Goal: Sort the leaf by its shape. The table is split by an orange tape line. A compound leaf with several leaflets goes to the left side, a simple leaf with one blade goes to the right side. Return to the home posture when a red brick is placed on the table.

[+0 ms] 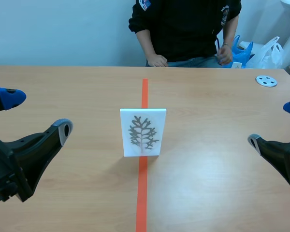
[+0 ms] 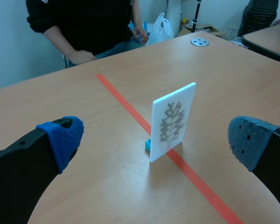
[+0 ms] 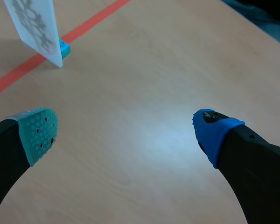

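Observation:
A white card stands upright on the orange tape line in the middle of the table, showing a grey compound leaf with several leaflets. In the left wrist view the card stands ahead of my left gripper, propped on a small blue base. My left gripper hangs open at the table's left, well apart from the card. My right gripper is open at the right edge. From the right wrist the card and its blue base sit far ahead, off to the side of the right gripper.
A person in a black top sits across the table, hands at the far edge. A white disc with holes lies at the far right. Plastic bags are behind the table.

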